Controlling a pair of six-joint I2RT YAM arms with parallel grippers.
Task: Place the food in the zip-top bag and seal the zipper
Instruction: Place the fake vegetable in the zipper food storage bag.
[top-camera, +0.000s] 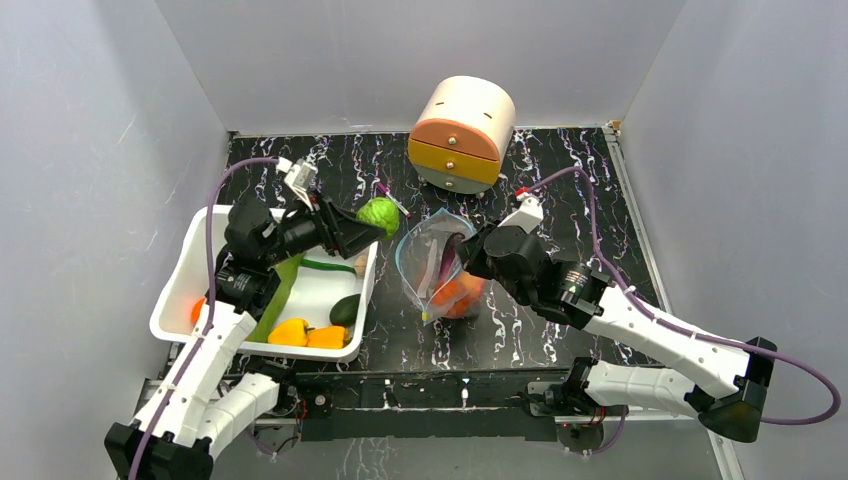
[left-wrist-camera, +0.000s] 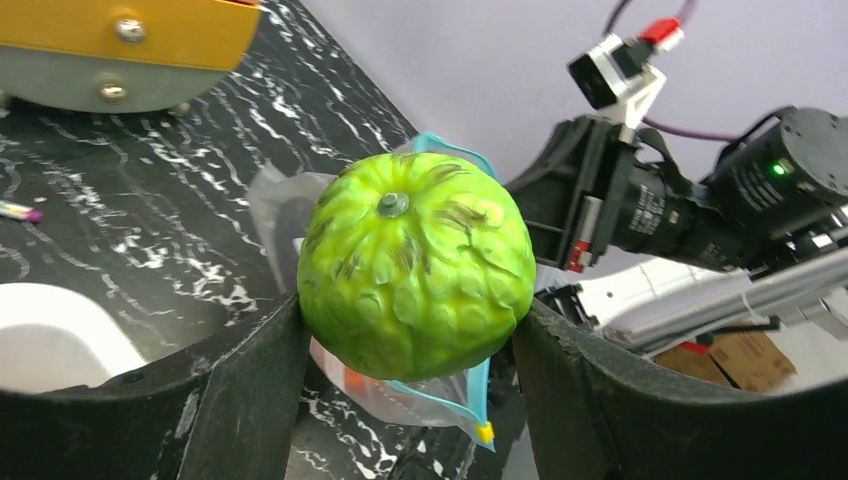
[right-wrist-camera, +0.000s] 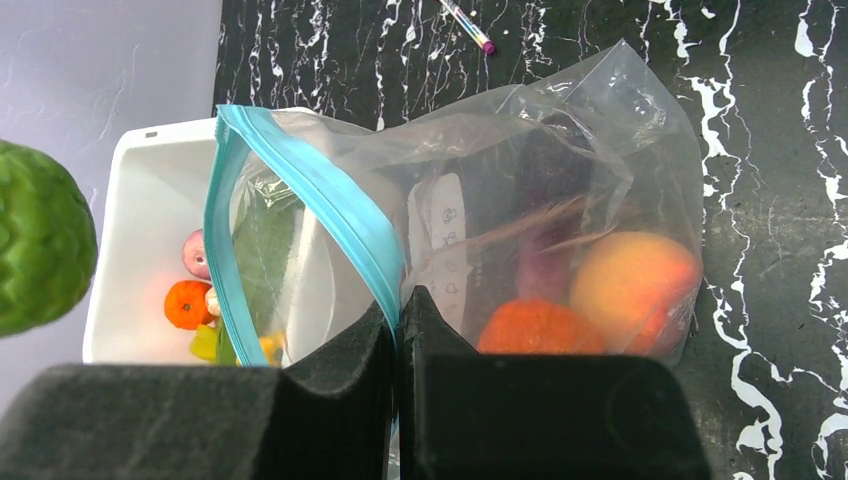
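Plain pale grey walls close in on three sides: left wall (top-camera: 90, 150), back wall (top-camera: 420, 50), right wall (top-camera: 750, 150). Below lies a black desk with white marble veining (top-camera: 560, 170), evenly lit. At the back stands a round peach cabinet with orange and yellow drawers (top-camera: 462, 133), tilted. A slim pink-tipped pen (right-wrist-camera: 470, 30) lies nearby.

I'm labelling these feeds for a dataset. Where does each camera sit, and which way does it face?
Top external: above and behind, looking down at the table; left arm and right arm show.
Left wrist: on the left arm, facing the green fruit between its fingers; right arm beyond.
Right wrist: on the right arm, facing the bag rim pinched in its fingers.
Shared: fruit and bag, in all three.
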